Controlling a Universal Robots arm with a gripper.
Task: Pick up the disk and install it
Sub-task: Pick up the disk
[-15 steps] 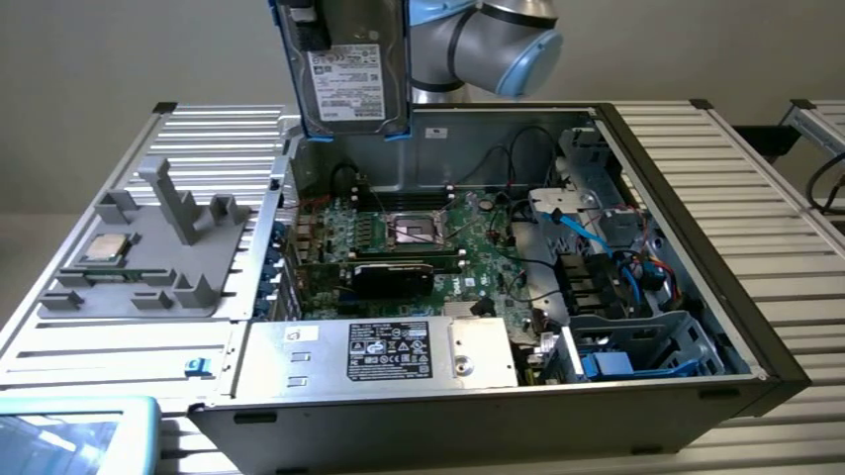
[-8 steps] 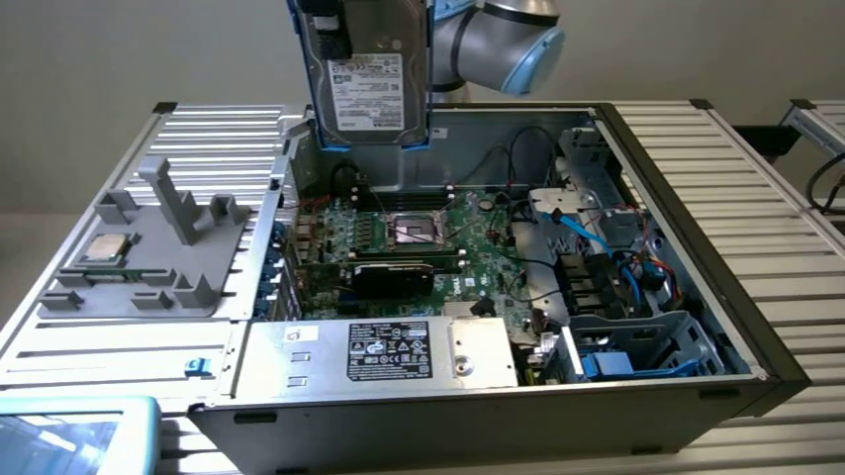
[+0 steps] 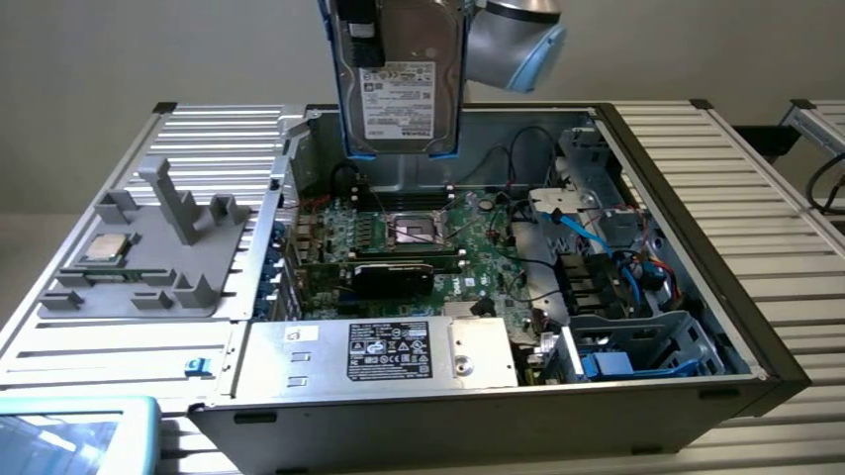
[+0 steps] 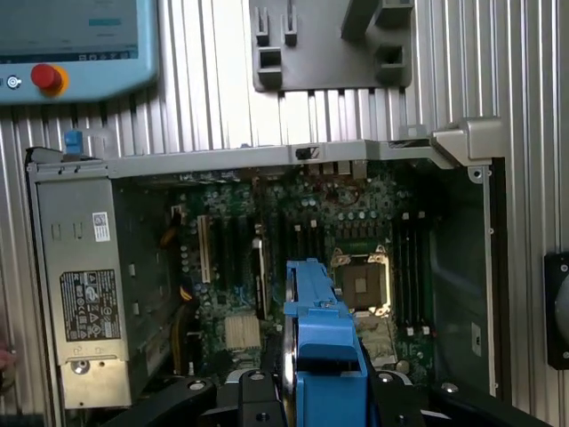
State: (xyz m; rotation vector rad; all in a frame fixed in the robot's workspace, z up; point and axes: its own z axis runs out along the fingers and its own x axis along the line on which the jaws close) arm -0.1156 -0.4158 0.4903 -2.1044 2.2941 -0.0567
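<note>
The disk, a silver-grey hard drive with a white label in a blue carrier bracket, hangs upright high over the back of the open computer case. My gripper is shut on it. In the wrist view the disk is seen edge-on, with its blue bracket between the black fingers. It hangs above the motherboard, close to the CPU socket, and touches nothing in the case.
In the case are a silver power supply at the front, a blue-edged drive cage on the exterior view's right, and loose cables. A grey fixture holds a CPU chip. A pendant lies on the slatted table.
</note>
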